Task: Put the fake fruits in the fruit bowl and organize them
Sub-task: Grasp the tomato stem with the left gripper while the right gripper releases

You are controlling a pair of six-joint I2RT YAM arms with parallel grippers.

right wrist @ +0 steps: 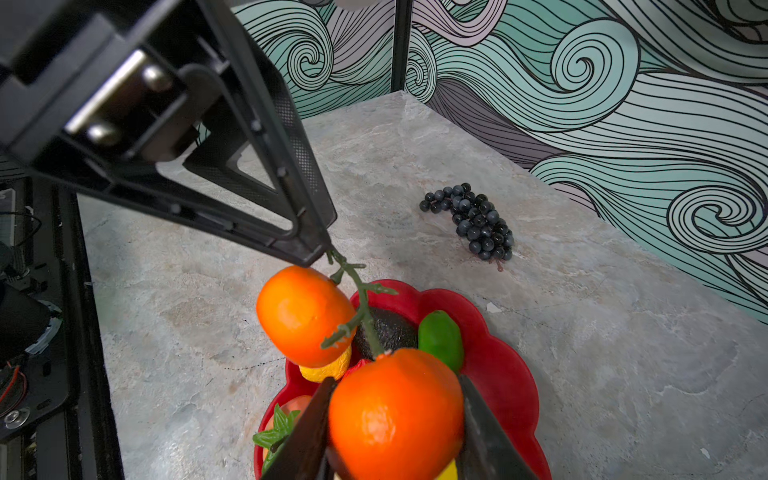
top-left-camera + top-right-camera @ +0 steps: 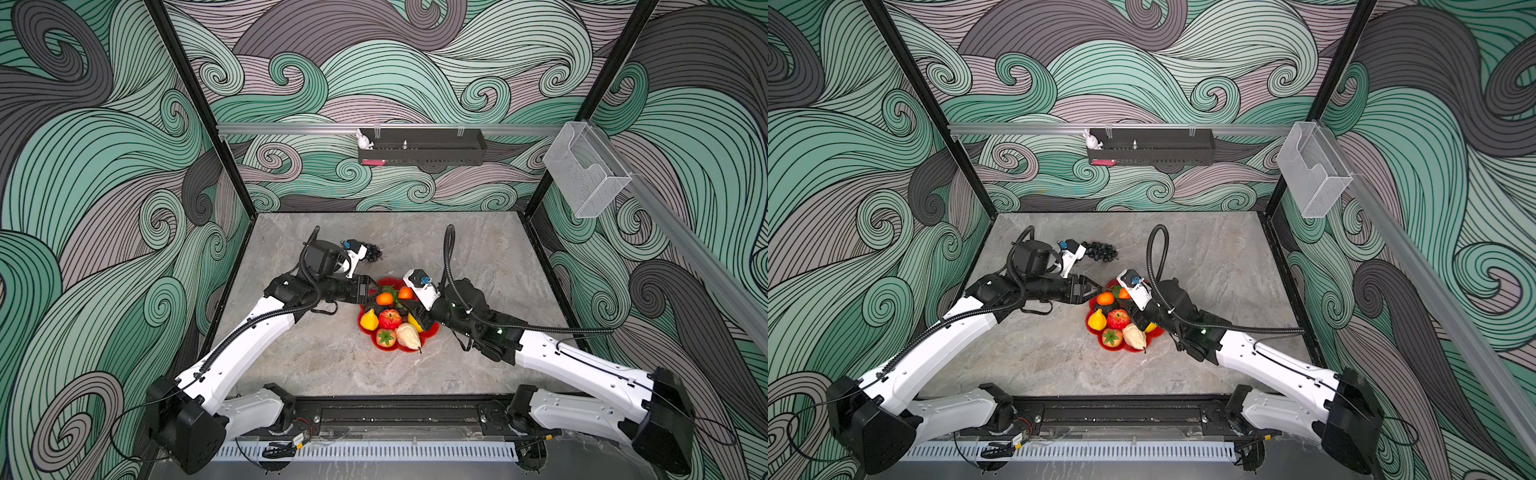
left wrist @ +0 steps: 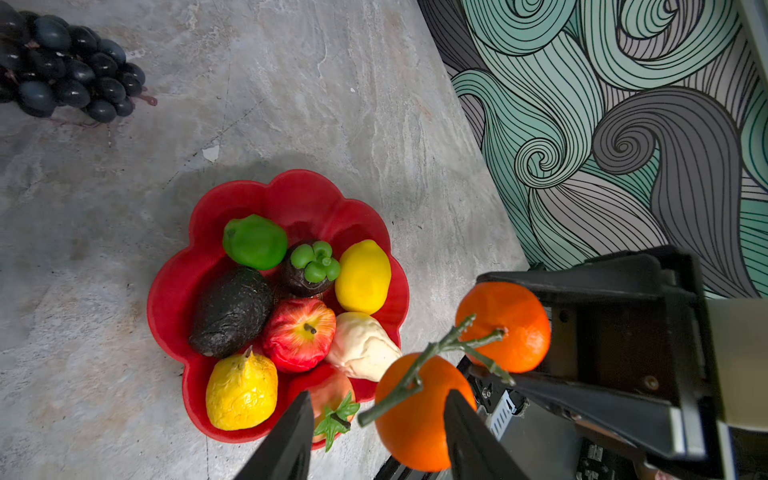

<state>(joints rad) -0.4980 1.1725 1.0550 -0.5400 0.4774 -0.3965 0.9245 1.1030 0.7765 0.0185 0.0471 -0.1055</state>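
Two oranges joined by a green stem [image 3: 419,374] hang just above the red fruit bowl [image 3: 291,183]. My right gripper [image 1: 395,415] is shut on one orange [image 1: 395,415]. The other orange [image 3: 415,411] dangles by my left gripper [image 3: 379,399], whose jaws stand open on either side of the stem's loose end without touching it. In both top views the two grippers meet over the bowl's far rim [image 2: 432,330]. The bowl holds a lime [image 3: 254,241], an avocado [image 3: 230,311], an apple [image 3: 299,332], two pears, a lemon and a persimmon [image 3: 332,399].
Dark grapes [image 2: 372,252] lie on the stone tabletop behind the bowl, beside my left wrist. A black wall tray [image 2: 422,147] hangs on the back rail and a white mesh bin [image 2: 586,170] on the right wall.
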